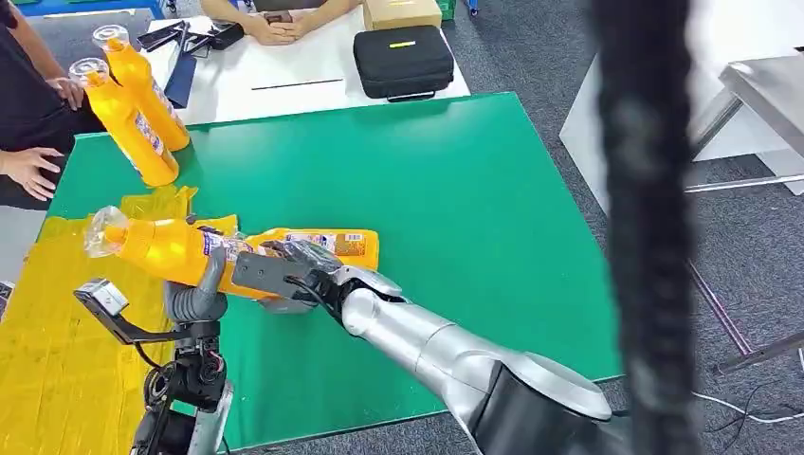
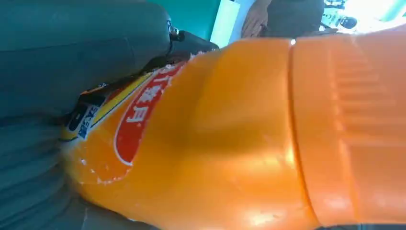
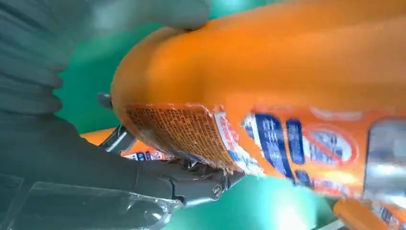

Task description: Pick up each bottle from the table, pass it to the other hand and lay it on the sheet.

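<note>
- Both hands grip your bottle (image 1: 190, 248): left hand (image 1: 197, 301) near the neck, right hand (image 1: 289, 270) at the base.
- Two more bottles (image 1: 142, 104) stand tilted by a person's hand (image 1: 33, 171).
- Bottle lies lengthwise, cap toward the sheet (image 1: 57, 360), above the green table (image 1: 455, 218).

Both silver arms reach in from below and meet over the table's near left part. The left hand (image 1: 201, 296) points upward, fingers wrapped on an orange bottle (image 1: 171, 248). The right hand (image 1: 284, 270) grips the same bottle from the right.
</note>
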`<state>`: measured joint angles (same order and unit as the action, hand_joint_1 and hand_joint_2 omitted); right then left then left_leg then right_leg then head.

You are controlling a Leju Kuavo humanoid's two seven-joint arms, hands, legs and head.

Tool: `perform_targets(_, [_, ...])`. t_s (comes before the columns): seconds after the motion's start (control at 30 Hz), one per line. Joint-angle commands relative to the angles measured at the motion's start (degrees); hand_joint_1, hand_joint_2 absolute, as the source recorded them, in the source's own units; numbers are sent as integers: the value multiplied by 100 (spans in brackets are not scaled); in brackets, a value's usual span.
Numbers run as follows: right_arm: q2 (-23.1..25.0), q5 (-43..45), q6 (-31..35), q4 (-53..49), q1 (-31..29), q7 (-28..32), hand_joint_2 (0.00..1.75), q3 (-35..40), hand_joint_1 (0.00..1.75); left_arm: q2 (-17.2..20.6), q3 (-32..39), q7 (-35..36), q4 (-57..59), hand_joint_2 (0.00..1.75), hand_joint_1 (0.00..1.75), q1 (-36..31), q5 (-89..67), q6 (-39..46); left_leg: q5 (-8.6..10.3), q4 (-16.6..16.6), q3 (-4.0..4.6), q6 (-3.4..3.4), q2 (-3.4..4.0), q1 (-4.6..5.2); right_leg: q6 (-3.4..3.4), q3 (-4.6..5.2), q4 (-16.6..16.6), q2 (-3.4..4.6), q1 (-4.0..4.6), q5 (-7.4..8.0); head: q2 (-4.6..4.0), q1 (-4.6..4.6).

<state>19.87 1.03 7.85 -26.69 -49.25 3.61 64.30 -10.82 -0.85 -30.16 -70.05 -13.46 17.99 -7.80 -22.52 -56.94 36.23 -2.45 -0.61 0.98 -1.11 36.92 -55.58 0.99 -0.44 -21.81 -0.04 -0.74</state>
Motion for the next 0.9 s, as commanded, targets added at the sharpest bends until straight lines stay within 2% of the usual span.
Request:
perform_targets(0.03, [3,20,-76,885,-435,681,0,-441,0,194,275,-736,-249,175,175,-261,-1771,2268,-36,-20,-61,33,-6,-18,5,-71,-11,-25,19,-37,0,0])
perform_targets(0.1, [-149,-50,-18,789,-515,889,0,-779,0,367,386,-623,-78,175,175,-418,-3005,3581,-11,-12,-12,17,-4,-8,2,-18,-9,-14,9,-12,0,0])
perform_targets(0.13, [-222,-90,-63,747,-539,907,0,-869,0,426,438,-613,-5,175,175,-491,-3004,3565,-19,-17,-24,22,-3,-11,3,-31,-13,-16,11,-19,0,0])
perform_targets(0.23, [-435,-356,-114,585,-554,1018,0,-1456,0,767,424,-520,859,175,175,-826,-4429,4717,-8,-8,-25,21,-25,-9,4,-34,-7,-36,10,-17,0,2])
perform_targets(0.27, [-491,-431,-125,544,-550,1070,0,-1653,0,657,1023,-452,1013,175,175,-907,-5665,4780,3,2,-12,13,-25,-4,2,-18,1,-29,4,-5,0,0])
perform_targets(0.3, [-548,-495,-171,504,-545,1120,0,-1807,0,544,1478,-596,1240,175,175,-1036,-6253,4780,3,3,-11,11,-17,-3,1,-15,2,-21,3,-3,0,-2])
perform_targets(0.33, [-573,-533,-199,497,-547,1131,0,-1856,0,542,1613,-777,1410,175,175,-1111,-6224,4780,-3,-2,-22,16,-19,-6,2,-28,0,-25,7,-9,0,0])
perform_targets(0.37, [-580,-557,-195,467,-527,1161,0,-1963,0,440,2264,-520,1055,175,175,-1090,-6944,4780,-13,-9,-39,23,-15,-11,3,-47,-4,-26,13,-17,0,0])
perform_targets(0.4, [-595,-650,-234,399,-481,1216,0,-2217,0,161,2974,-686,1106,175,175,-1236,-8756,4780,-6,-5,-29,18,-13,-9,2,-36,-1,-22,10,-11,0,0])
perform_targets(0.47, [-622,-686,-254,375,-478,1251,0,-2271,0,199,3123,-561,1133,175,175,-1248,-9187,4780,-12,-11,-30,20,-8,-11,0,-39,-5,-17,11,-15,0,2])
perform_targets(0.53, [-624,-773,-342,326,-464,1304,0,-2460,0,401,2973,262,1563,175,175,-1327,-10145,4780,1,-1,-17,16,-2,-5,0,-21,1,-12,5,-5,0,0])
perform_targets(0.6, [-624,-773,-342,326,-464,1304,0,-2460,0,401,2973,262,1563,175,175,-1327,-10145,4780,-19,-8,-54,31,-9,-10,3,-60,-7,-27,11,-28,0,0])
perform_targets(0.63, [-624,-773,-342,326,-464,1304,0,-2460,0,401,2973,262,1563,175,175,-1327,-10145,4780,-8,-4,-35,24,-12,-7,2,-41,-3,-26,8,-18,0,2])
perform_targets(0.67, [-606,-815,-380,323,-465,1306,0,-2505,0,536,2791,686,1855,175,175,-1390,-10448,4780,-17,-10,-48,29,-8,-10,3,-54,-7,-24,11,-25,0,-2])
perform_targets(0.7, [-581,-917,-439,333,-473,1309,0,-2555,0,958,1992,1776,2599,175,175,-1493,-10799,4780,-2,-2,-24,20,-8,-5,2,-28,-2,-20,6,-10,0,0])
perform_targets(0.73, [-562,-963,-474,338,-476,1308,0,-2600,0,1129,1563,2235,3032,175,175,-1601,-10799,4780,-12,-8,-39,27,-11,-10,3,-44,-6,-28,11,-21,0,-2])
perform_targets(0.77, [-526,-1058,-589,355,-483,1296,0,-2659,0,1270,1187,2600,3838,175,175,-1870,-10799,4780,-11,-7,-47,32,-26,-11,6,-55,-8,-44,12,-27,0,0])
perform_targets(0.8, [-509,-1076,-595,357,-490,1297,0,-2690,0,1404,771,2901,4138,175,175,-1954,-10799,4780,7,4,-22,20,-33,0,2,-26,-3,-42,1,-12,0,0])
perform_targets(0.9, [-450,-1267,-695,391,-483,1309,0,-2832,0,1463,152,3257,5432,175,175,-2309,-10799,4591,-6,-8,-46,33,-42,-8,6,-54,-12,-54,9,-26,0,0])
